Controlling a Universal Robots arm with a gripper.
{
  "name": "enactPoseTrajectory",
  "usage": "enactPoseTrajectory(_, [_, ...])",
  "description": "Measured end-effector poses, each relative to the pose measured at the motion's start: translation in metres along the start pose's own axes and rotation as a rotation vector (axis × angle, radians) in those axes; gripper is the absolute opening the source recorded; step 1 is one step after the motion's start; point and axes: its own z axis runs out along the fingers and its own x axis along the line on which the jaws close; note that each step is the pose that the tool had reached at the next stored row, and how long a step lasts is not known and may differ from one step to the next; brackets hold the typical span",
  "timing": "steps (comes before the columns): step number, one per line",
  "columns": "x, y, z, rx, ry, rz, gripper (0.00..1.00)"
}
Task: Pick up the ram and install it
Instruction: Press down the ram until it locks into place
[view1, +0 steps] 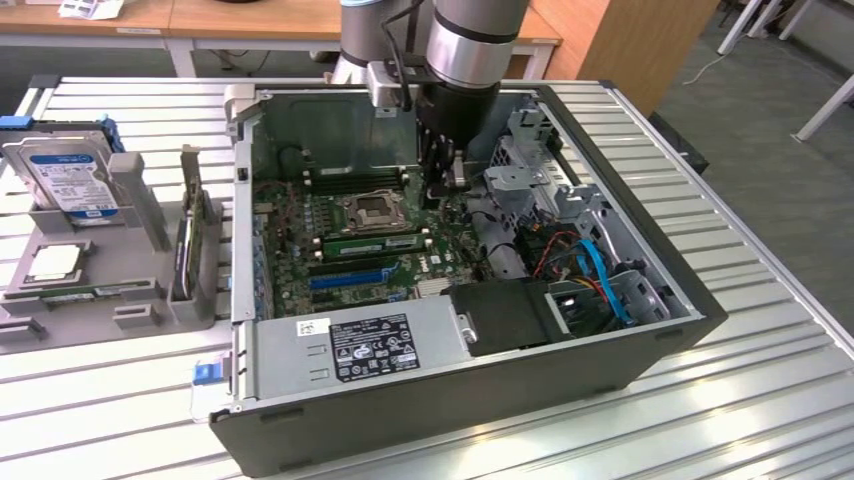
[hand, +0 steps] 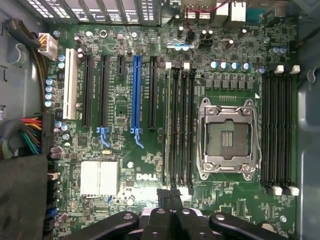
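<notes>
Metal-slat worktop (view1: 774, 330): computer case (view1: 534, 390) is carried.
Room: wooden desks (view1: 254, 18) are seen behind case.
Fingers (hand: 164, 197): clenched together over case's motherboard (hand: 125, 150).

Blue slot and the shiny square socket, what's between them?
In the wrist view: one black slot, then a row of long black memory slots, between the blue slot and the socket.
</notes>
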Motion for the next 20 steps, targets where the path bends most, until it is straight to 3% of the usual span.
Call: enactPoseTrajectory(20, [0.000, -0.0008, 0.0196, 0.0000, 0.0000, 0.000, 0.10])
